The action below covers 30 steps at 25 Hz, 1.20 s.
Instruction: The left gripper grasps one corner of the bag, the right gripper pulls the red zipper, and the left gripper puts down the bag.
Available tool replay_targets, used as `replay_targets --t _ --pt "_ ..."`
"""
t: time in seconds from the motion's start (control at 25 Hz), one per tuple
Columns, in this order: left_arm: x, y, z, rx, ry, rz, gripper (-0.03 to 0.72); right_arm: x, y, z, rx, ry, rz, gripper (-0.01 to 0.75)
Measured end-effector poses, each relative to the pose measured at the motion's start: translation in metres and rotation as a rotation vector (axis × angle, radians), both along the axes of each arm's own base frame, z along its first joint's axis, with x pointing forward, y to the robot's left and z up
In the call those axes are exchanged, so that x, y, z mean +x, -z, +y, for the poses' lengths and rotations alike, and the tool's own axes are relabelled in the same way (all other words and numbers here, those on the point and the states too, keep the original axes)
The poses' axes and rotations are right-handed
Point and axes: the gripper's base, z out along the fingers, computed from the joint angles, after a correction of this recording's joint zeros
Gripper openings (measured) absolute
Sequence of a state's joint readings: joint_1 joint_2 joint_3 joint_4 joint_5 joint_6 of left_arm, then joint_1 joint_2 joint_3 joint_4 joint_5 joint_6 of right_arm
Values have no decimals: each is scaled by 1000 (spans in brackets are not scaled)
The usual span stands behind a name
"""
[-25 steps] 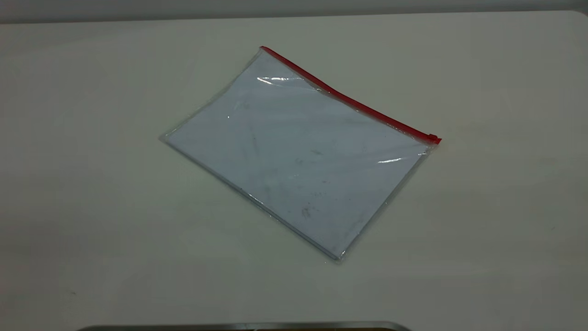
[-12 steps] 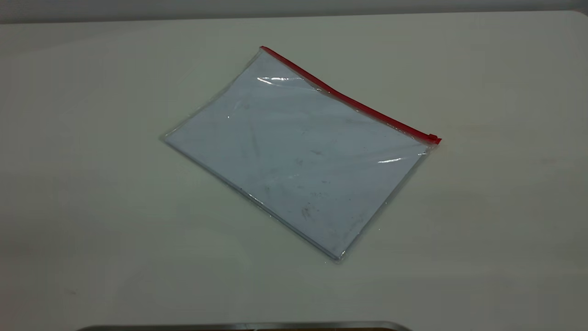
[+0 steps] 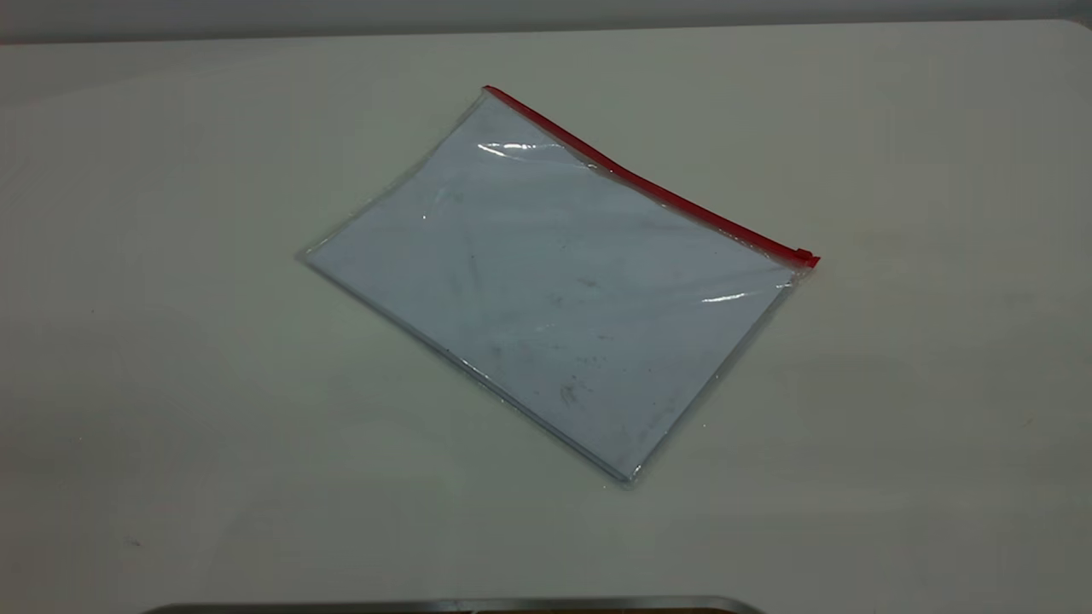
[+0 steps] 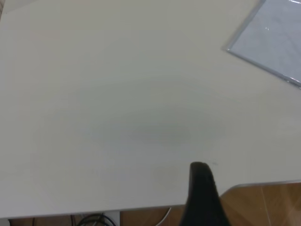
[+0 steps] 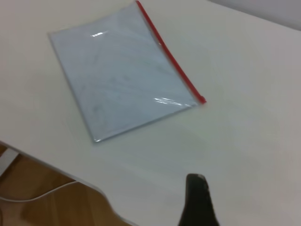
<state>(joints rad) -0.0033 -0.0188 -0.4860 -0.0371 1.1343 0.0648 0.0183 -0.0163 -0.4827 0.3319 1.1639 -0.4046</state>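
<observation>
The bag [image 3: 554, 281] lies flat on the white table [image 3: 171, 384], a clear pouch with white paper inside. The red zipper [image 3: 648, 188] runs along its far long edge, and the small slider tab [image 3: 803, 254] sits at the right end. The other red-tipped corner [image 3: 488, 89] points to the back. Neither gripper shows in the exterior view. In the left wrist view, the left gripper [image 4: 200, 169] hovers near the table's edge, far from the bag [image 4: 277, 42]. The right gripper [image 5: 196, 181] is above bare table, well short of the bag [image 5: 122, 70] and its zipper [image 5: 169, 59].
A grey metal edge [image 3: 452, 604] runs along the bottom of the exterior view. Wooden floor [image 4: 268, 207] and cables [image 5: 37, 195] show beyond the table's edge in the wrist views. Bare tabletop surrounds the bag on all sides.
</observation>
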Motion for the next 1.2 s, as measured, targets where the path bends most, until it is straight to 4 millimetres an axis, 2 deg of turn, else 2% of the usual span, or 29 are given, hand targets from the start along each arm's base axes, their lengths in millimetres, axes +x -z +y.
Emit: replay_targets --t 0.32,0.44,1.2 --pt "0 0 0 0 0 0 588 4 1 -18 25 242 25 578" --pt "0 0 0 0 0 0 588 4 2 -22 30 281 29 578" --pt "0 0 0 1 0 0 588 4 2 -23 25 280 26 578"
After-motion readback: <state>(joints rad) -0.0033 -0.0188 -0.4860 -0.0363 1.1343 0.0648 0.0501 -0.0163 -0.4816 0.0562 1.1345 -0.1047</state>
